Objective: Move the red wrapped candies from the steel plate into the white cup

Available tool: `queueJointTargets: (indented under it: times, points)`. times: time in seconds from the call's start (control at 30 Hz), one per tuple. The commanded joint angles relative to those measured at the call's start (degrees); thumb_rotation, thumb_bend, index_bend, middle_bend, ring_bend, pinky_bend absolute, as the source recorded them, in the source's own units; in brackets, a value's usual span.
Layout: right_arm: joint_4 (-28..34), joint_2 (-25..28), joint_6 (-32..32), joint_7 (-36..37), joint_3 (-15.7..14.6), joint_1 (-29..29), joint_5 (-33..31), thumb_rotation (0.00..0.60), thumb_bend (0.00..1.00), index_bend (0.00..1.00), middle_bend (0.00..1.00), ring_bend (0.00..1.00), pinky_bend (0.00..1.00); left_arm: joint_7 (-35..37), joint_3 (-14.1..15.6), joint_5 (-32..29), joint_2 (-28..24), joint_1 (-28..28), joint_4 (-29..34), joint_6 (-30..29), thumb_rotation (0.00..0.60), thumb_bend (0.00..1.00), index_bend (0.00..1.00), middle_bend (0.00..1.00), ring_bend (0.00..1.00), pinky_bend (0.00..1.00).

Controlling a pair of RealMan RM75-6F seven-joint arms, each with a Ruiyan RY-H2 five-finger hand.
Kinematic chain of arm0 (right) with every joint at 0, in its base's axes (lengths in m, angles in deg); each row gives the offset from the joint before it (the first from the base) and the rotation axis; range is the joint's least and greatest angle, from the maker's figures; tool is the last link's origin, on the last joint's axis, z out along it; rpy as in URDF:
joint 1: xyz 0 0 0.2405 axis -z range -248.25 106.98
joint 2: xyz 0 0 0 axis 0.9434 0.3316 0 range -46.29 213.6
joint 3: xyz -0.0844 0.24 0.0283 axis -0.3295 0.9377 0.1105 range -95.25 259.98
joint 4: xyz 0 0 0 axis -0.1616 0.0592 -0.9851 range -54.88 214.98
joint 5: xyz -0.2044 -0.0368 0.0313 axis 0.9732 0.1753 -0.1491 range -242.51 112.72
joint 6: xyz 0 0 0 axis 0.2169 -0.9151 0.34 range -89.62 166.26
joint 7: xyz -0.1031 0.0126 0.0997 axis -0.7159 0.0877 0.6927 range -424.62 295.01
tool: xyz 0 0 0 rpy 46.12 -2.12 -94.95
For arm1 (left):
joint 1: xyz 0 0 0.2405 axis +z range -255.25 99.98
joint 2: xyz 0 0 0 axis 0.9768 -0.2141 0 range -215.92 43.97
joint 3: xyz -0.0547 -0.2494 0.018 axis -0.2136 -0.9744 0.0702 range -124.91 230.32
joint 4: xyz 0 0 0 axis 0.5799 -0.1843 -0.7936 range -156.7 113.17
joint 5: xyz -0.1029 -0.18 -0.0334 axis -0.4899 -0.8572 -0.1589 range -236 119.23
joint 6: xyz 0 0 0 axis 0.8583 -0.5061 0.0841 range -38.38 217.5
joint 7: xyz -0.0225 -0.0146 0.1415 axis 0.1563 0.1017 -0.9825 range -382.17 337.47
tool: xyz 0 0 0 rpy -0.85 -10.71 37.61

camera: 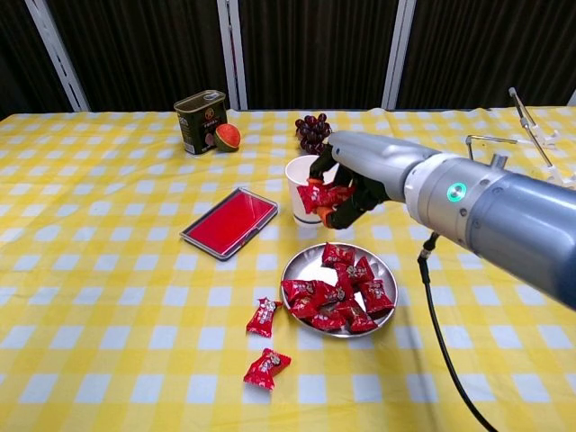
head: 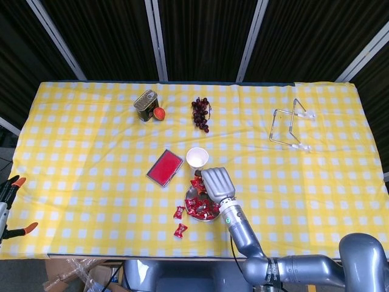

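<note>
red wrapped candies (camera: 326,195) gripped in right robot hand (camera: 353,177) beside white cup (camera: 302,185).

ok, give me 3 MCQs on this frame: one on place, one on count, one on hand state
1. Where do the stray candies lie?
A. on the cloth left of the steel plate
B. in the cup
C. on the red case

2. How many candies lie off the plate?
A. none
B. two
C. five

3. What is the right hand doing?
A. resting flat
B. holding candies by the white cup
C. gripping the tin

Answers: 1 A, both candies sit on the cloth; 2 B, two show there; 3 B, red wrappers show in its fingers.
</note>
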Motion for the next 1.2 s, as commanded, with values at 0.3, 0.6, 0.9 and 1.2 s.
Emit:
queueJointTargets:
  times: [0.3, 0.6, 0.9, 1.2]
  points:
    - [-8.67, -1.99, -3.75, -2.04, 5.77, -6.74, -5.12, 0.600, 0.60, 0.78, 0.78, 0.91, 1.00, 0.08, -0.14, -0.33, 0.04, -0.18, -0.04, 0.33, 0.600, 0.02, 0.00, 0.00, 0.00, 0.00]
    - [-16.73, -4.11, -5.80, -1.14, 7.17, -10.23, -6.12, 0.600, 0.60, 0.78, 0.78, 0.91, 1.00, 0.59, -0.14, -0.62, -0.17, -0.30, 0.16, 0.78, 0.600, 0.02, 0.00, 0.00, 0.00, 0.00]
    - [-22.18, -5.19, -7.21, -0.27, 6.90, -11.78, -6.84, 0.600, 0.60, 0.71, 0.78, 0.91, 1.00, 1.24, -0.06, -1.01, -0.57, -0.44, 0.37, 1.48, 0.600, 0.02, 0.00, 0.00, 0.00, 0.00]
    - [-23.90, -5.36, -7.88, 0.14, 5.48, -11.74, -7.06, 0.600, 0.60, 0.60, 0.78, 0.91, 1.00, 1.10, -0.01, -1.16, -0.71, -0.54, 0.63, 1.78, 0.600, 0.02, 0.00, 0.00, 0.00, 0.00]
